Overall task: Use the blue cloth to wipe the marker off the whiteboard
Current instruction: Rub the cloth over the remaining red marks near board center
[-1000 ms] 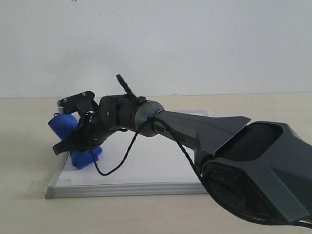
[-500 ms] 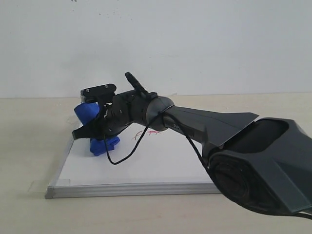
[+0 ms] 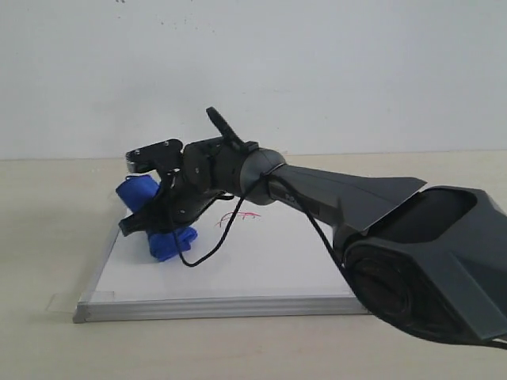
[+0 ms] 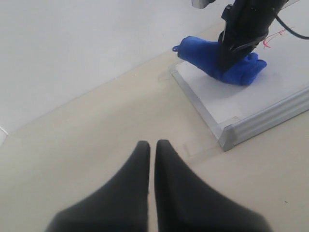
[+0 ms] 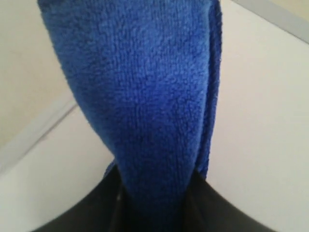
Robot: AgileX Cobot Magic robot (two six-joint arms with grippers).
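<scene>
Right end effector (image 3: pixel 149 220): clamped on the blue cloth (image 3: pixel 165 242), roll slanting, lower end on the whiteboard (image 3: pixel 261 273) by its left edge, toward the far corner. The marker (image 3: pixel 238 216): near, toward the board's middle. Left end effector (image 4: pixel 150 151): jaws together, over the counter (image 4: pixel 72 121), farther off

The whiteboard lay below the right gripper (image 3: pixel 147 218), with beige tabletop beyond its edges; a plain white wall (image 3: pixel 333 71) stood well beyond it.
</scene>
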